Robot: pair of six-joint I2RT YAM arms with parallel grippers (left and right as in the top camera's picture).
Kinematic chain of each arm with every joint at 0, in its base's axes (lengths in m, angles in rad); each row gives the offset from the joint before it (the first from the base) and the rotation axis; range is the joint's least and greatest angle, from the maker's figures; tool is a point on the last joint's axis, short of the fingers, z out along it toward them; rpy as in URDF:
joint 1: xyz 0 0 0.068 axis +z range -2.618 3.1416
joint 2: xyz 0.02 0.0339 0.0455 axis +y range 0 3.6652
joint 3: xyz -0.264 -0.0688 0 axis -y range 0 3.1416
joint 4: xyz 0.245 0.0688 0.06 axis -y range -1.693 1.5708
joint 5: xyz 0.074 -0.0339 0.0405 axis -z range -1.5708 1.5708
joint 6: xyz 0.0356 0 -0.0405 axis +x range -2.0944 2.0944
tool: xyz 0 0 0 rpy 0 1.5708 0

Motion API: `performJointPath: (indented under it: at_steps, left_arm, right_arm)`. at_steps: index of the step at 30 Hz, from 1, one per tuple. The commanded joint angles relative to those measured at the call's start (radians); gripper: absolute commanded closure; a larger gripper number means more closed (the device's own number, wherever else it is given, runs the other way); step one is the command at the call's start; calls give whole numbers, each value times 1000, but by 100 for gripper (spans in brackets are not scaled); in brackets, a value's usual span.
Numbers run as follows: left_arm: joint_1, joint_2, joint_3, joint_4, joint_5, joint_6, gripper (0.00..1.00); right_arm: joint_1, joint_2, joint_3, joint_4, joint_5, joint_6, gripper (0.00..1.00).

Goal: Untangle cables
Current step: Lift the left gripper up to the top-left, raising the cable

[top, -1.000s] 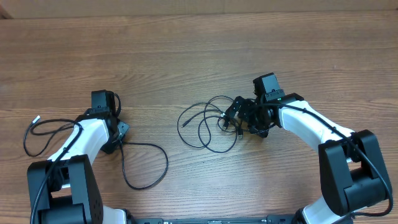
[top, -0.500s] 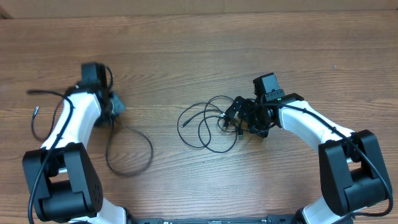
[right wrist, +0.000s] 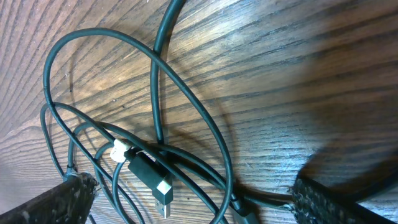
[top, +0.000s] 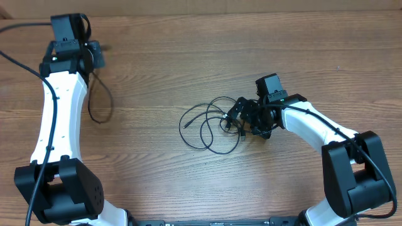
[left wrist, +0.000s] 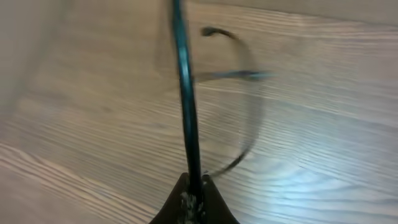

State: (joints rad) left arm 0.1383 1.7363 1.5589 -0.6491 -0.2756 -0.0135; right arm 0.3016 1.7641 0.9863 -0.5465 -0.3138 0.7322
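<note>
- Your left end effector (top: 95, 55) is in the upper left of the overhead view. It is pinched tight on one thin black cable (top: 88, 107).
- In the left wrist view, that cable (left wrist: 186, 106) runs from the closed tips at the bottom middle straight up the frame. More of it curves behind, but that part is blurry.
- From above, the held cable makes a loop on the left side of the frame, just beside the white arm (top: 59, 119).
- The other cables (top: 210, 125) lie in loose loops on the counter (top: 188, 50), near the middle of the frame. They are well apart from the held one.
- Your right end effector (top: 244, 119) is at the right edge of that bunch. Its fingers (right wrist: 68, 193) stand wide apart and grip nothing.
- In the right wrist view, loops lie on the wood between the two fingers. A small dark plug (right wrist: 149, 177) with a silvery end sits in the lower left, next to a white tie (right wrist: 118, 149).
</note>
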Motion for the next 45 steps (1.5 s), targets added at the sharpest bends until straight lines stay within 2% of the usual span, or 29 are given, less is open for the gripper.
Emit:
performJointPath:
  at_steps: [1,13,14,15,16,17,18,19,23,27,28,31,33,34,37,39,45]
  left_arm:
    - [10,-2,14,-2,-110,166,96]
    - [20,10,-25,-30,-90,135,96]
    - [20,10,-38,-26,-91,132,92]
    - [21,10,-43,-26,-92,133,83]
    - [22,10,-51,-23,-94,133,59]
    - [24,10,-54,-23,-94,133,39]
    - [28,11,-54,-23,-93,132,32]
    - [31,11,-54,-23,-93,131,29]
    - [34,11,-54,-23,-79,121,27]
    - [33,11,-54,-24,57,122,24]
    - [34,11,-54,-27,102,122,25]
    - [33,11,-55,-33,190,121,43]
    - [33,11,-55,-48,233,100,67]
    - [33,11,-55,-61,253,79,76]
    - [32,15,-59,-89,274,-3,92]
    - [31,26,-67,-106,280,-55,96]
    - [31,107,-117,-106,339,-34,96]
  right_arm:
    - [-4,20,-19,-4,29,-2,0]
    - [-4,20,-19,-4,28,-2,0]
    - [-4,20,-19,-4,29,-2,0]
    - [-4,20,-19,-4,29,-2,0]
    - [-4,20,-19,-4,29,-2,0]
    - [-4,20,-19,-4,29,-2,0]
    - [-4,20,-19,-4,29,-2,0]
    - [-4,20,-19,-4,29,-3,0]
    - [-4,20,-19,-4,28,-2,0]
    - [-4,20,-19,-4,28,-2,0]
    - [-4,20,-19,-4,28,-2,0]
    - [-4,20,-19,-4,28,-2,0]
    - [-4,20,-19,-4,28,-2,0]
    - [-4,20,-19,-4,28,-2,0]
    - [-4,20,-19,-3,28,-2,0]
    - [-4,20,-19,-3,28,-2,0]
    - [-4,20,-19,-4,29,-2,0]
